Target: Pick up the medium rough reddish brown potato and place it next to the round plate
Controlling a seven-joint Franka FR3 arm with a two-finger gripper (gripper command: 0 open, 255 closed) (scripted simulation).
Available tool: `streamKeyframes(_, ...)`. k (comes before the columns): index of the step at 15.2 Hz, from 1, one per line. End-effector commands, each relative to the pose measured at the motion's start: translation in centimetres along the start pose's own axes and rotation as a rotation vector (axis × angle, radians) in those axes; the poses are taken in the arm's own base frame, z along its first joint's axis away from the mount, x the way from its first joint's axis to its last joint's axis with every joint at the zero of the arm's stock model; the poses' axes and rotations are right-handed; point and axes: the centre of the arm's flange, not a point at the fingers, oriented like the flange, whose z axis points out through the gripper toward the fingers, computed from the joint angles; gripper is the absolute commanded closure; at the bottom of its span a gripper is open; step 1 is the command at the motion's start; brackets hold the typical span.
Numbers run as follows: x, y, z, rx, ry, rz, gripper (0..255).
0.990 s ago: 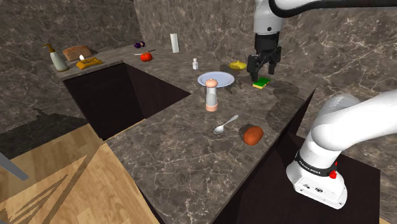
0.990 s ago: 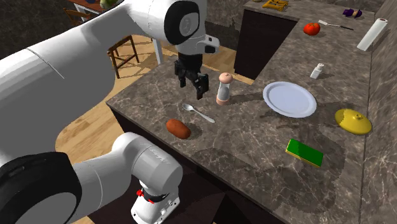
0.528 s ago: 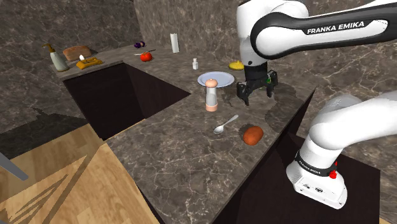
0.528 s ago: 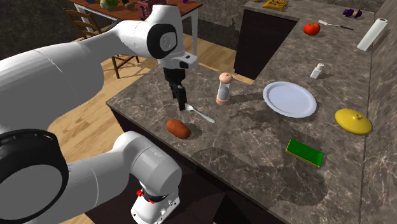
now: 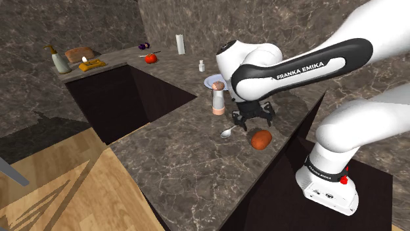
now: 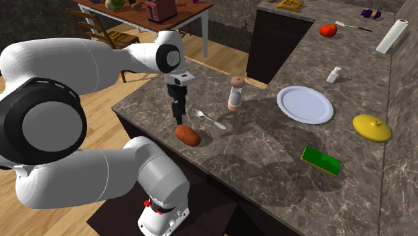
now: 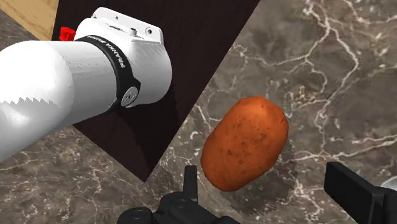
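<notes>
— While the gripper (image 7: pixel 270 191) hangs over the marbled counter (image 7: pixel 331 76), are its fingers (image 7: pixel 189 181) spread?
— Yes, wide apart, clasping nothing. The reddish-brown potato (image 7: pixel 245 143) lies between them, untouched, nearer one finger.

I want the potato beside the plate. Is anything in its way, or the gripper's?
Nothing sits between the open gripper and the potato. Toward the plate, the spoon and the pepper mill sit close to the straight path.
</notes>
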Motion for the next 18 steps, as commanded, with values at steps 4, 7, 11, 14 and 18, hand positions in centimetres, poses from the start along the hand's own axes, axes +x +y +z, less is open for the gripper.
streamKeyframes(4, -1.0, -2.6, 4.3, -0.057, -0.007, 0.142, 0)
streamKeyframes(7, -1.1, -2.5, 5.9, -0.057, -0.007, 0.142, 0)
streamKeyframes(11, -1.1, -2.4, 7.2, -0.057, -0.007, 0.142, 0)
streamKeyframes(14, -1.1, -2.4, 7.2, -0.057, -0.007, 0.142, 0)
streamKeyframes(18, -1.1, -2.4, 7.2, -0.057, -0.007, 0.142, 255)
